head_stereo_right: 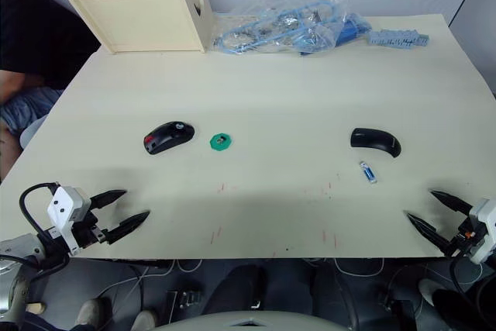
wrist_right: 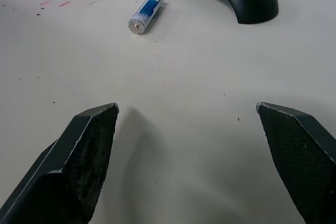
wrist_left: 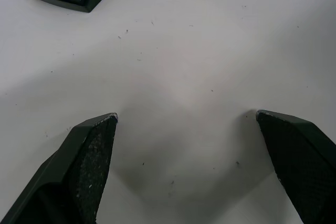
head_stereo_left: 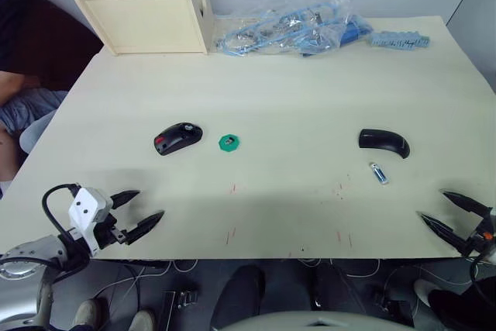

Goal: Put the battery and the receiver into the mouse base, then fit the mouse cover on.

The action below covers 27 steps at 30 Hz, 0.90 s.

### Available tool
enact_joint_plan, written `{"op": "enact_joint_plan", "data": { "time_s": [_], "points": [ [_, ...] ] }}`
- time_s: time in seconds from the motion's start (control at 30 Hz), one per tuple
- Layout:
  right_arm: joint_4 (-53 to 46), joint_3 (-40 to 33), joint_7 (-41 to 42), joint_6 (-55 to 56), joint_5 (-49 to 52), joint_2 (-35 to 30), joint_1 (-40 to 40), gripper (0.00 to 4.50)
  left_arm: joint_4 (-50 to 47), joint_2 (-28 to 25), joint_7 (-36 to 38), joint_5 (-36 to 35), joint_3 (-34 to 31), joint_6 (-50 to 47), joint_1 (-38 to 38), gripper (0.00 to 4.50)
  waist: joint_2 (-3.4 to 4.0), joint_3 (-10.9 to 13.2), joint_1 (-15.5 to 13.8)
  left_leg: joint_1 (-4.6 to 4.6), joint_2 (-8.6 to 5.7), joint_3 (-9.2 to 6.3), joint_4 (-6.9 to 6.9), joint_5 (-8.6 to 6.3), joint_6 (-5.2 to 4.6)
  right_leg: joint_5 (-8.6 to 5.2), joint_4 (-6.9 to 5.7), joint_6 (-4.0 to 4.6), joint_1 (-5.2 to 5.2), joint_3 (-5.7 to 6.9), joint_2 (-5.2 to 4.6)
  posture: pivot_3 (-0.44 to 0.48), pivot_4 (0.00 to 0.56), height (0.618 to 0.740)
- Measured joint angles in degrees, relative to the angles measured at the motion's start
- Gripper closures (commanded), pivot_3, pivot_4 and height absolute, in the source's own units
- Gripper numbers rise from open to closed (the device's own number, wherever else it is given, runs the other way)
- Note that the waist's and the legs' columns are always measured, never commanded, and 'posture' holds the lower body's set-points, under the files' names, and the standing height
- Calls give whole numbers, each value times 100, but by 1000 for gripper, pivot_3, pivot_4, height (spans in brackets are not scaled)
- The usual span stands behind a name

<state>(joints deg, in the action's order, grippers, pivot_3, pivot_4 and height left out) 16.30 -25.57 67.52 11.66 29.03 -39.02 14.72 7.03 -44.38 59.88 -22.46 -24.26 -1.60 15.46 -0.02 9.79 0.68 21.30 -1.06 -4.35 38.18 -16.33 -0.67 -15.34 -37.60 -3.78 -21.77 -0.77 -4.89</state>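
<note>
Resting low at the near edge of the pale table [head_stereo_left: 294, 98], the left gripper [head_stereo_left: 138, 211] has its two black fingers spread wide with nothing between them, and the right gripper [head_stereo_left: 454, 211] at the opposite near corner is likewise wide open and empty. Faint red marks [head_stereo_left: 232, 232] dot the tabletop between the two arms. A little farther in on the right lies the battery [head_stereo_left: 378, 174], a slim silver-and-blue cylinder flat on its side, pointing slantwise; in the right wrist view it sits ahead of the open fingers [wrist_right: 89, 150], apart from them. Just beyond the battery, near but not touching it, lies the mouse cover [head_stereo_left: 384, 142], a glossy black arched shell with white lettering on it in the right wrist view. Well apart on the left half of the table sits the mouse base [head_stereo_left: 177, 138], a black oval body with a red patch on top, and just beside it to the right lies a small green round disc [head_stereo_left: 229, 143]. At the far edge stand two light wooden box frames [head_stereo_left: 151, 9], next to a heap of clear plastic bags [head_stereo_left: 291, 29] holding blue parts, and a blue strip [head_stereo_left: 399, 39] beyond those.
</note>
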Motion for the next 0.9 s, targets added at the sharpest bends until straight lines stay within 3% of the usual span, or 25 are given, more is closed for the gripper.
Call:
{"op": "enact_joint_plan", "data": {
  "time_s": [0.57,0.9],
  "points": [
    [-87,1,1,-14,8,3,-5,83,-387,-68,-5,-29,-115,-233,98,0,-3,2,0,0,1,0,-2,0,0,-1,2,1,0,-3,-2,0,150,740],
    [-1292,168,299,-655,542,132,320,83,-314,-272,263,-244,-102,-476,-522,0,-5,4,-12,4,2,-5,-1,0,0,1,2,-1,-1,3,0,0,150,740]
  ]
}}
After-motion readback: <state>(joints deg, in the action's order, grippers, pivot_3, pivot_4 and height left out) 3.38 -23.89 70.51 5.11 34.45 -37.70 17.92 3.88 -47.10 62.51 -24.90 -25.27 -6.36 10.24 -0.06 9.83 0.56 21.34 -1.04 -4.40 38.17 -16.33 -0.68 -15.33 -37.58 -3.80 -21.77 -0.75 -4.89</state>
